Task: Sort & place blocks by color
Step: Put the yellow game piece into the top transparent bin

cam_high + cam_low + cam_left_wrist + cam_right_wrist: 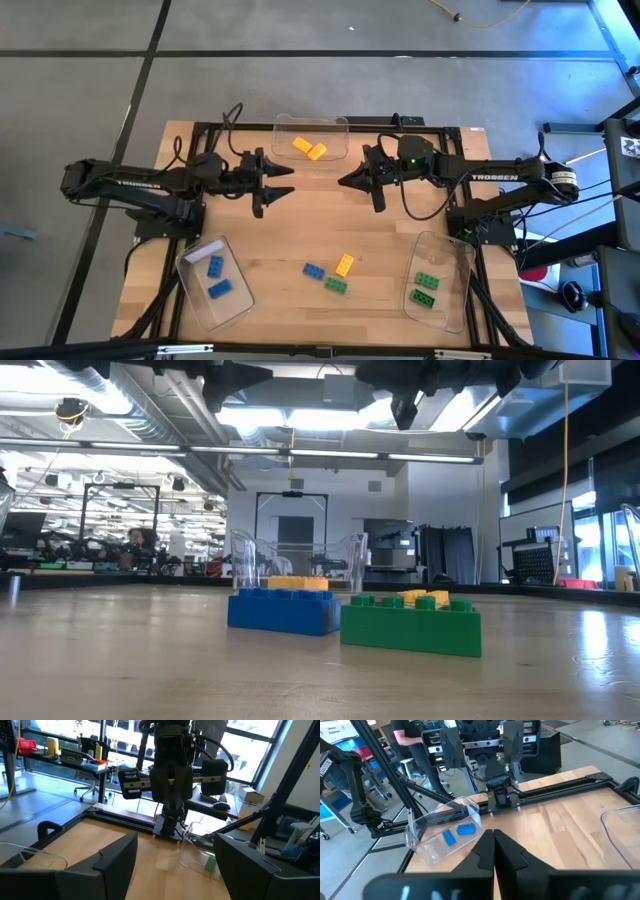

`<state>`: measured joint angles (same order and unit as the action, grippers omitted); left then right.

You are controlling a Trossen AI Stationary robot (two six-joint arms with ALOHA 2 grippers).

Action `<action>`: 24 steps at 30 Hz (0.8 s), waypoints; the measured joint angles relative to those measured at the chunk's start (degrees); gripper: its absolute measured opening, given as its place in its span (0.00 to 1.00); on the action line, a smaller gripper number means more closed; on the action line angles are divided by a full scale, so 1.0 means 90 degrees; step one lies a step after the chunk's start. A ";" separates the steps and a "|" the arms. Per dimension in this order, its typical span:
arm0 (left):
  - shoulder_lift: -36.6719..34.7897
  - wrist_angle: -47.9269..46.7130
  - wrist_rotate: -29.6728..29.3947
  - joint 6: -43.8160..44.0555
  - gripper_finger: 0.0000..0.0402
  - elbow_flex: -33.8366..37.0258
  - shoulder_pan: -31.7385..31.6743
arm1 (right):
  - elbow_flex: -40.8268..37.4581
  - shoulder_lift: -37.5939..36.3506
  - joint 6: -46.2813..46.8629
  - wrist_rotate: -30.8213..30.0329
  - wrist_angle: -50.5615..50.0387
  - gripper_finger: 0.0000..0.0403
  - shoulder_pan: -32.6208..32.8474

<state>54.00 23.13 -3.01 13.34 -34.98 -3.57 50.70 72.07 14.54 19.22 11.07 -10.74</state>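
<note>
Wooden table (270, 255) holds nine blocks. Nearest the front edge, one blue (314, 271), one green (336, 285) and one yellow-orange block (345, 264) lie loose. Beside them, the left tray (190, 262) holds two blue, the right tray (457, 262) two green. Farther, the back tray (340, 127) holds two yellow-orange, I think. Left gripper (283, 184) hovers spread open and empty; right gripper (345, 181) hovers closed and empty.

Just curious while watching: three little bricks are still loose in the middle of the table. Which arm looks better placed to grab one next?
Neither clearly; slight edge to the left. The left gripper is open, the right gripper is shut, and both hover about equally far from the loose blue block, yellow block and green block.
</note>
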 joint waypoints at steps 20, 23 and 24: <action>0.0000 -0.0041 -0.0085 0.0005 0.63 0.0000 0.0000 | 0.0000 0.0000 0.0000 -0.0010 0.0043 0.00 -0.0002; 0.0000 -0.0043 -0.0085 0.0007 0.63 0.0000 0.0000 | 0.0000 0.0000 0.0064 -0.0010 0.0090 0.02 -0.0002; 0.0000 -0.0043 -0.0085 0.0011 0.63 0.0000 0.0000 | 0.0006 0.0001 0.0142 -0.0010 0.0073 0.05 -0.0002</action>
<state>54.00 22.74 -3.77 13.44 -34.98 -3.57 50.75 72.08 15.82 19.14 11.72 -10.76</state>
